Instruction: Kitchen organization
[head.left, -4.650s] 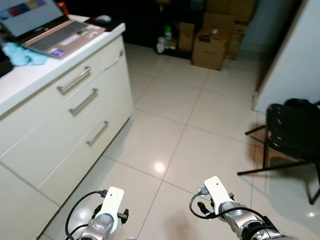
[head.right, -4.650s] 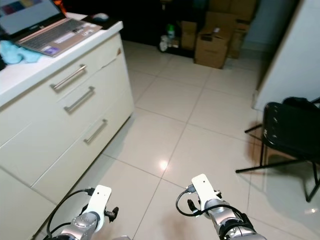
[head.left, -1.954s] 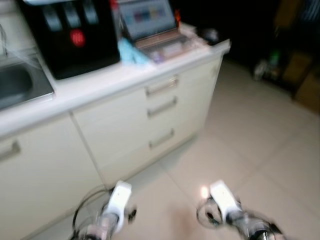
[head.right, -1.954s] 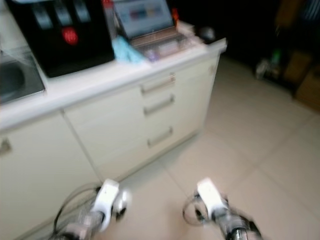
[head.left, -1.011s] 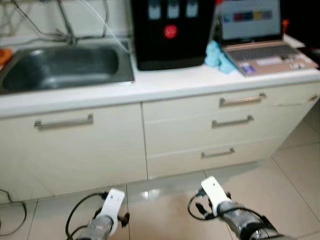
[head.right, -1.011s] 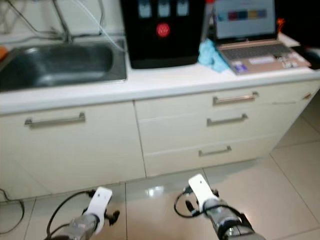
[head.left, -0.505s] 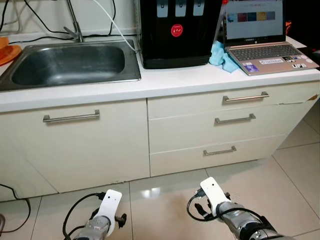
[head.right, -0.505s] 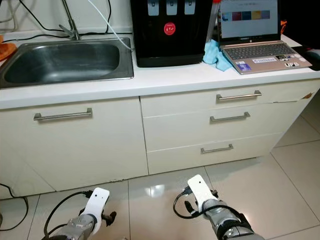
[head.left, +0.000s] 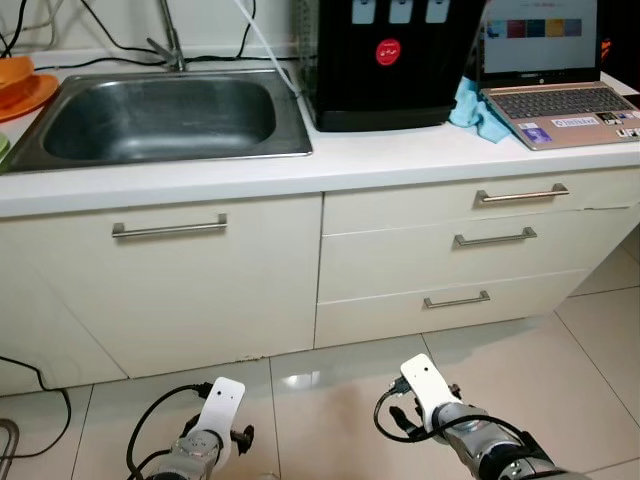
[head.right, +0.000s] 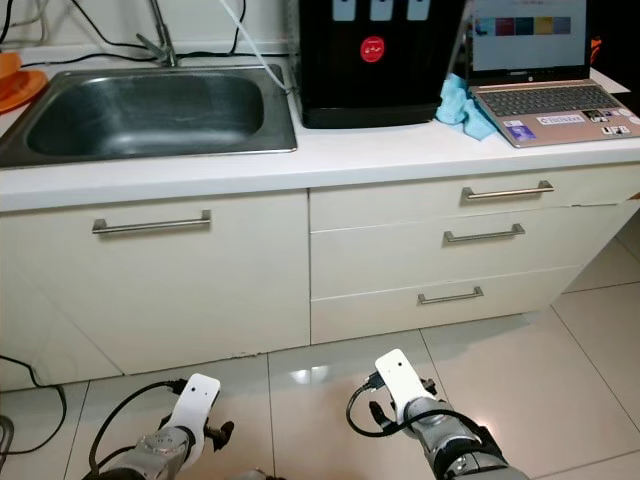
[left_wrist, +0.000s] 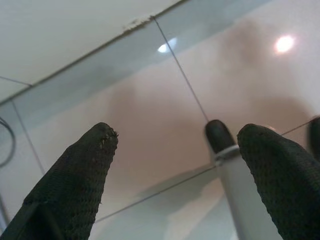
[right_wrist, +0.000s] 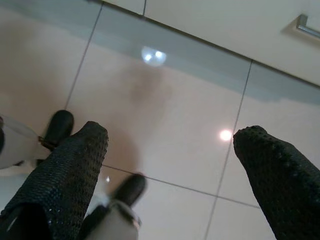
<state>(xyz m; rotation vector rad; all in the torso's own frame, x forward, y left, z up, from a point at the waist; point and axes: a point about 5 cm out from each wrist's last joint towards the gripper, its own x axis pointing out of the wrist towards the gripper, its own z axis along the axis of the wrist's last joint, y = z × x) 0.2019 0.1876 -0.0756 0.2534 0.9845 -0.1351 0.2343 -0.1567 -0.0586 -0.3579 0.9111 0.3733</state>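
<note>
The left gripper (left_wrist: 175, 160) is held low over the tiled floor (head.left: 330, 385) with its fingers spread wide and nothing between them; the right gripper (right_wrist: 170, 165) is likewise wide apart and empty above the same tiles. Ahead of both, cream cabinets are seen, with three drawers (head.left: 480, 240) on the right. On the white counter (head.left: 400, 155) above, a steel sink (head.left: 160, 115), a black dispenser (head.left: 395, 60), a blue cloth (head.left: 478, 112) and an open laptop (head.left: 560, 95) are set, left to right
</note>
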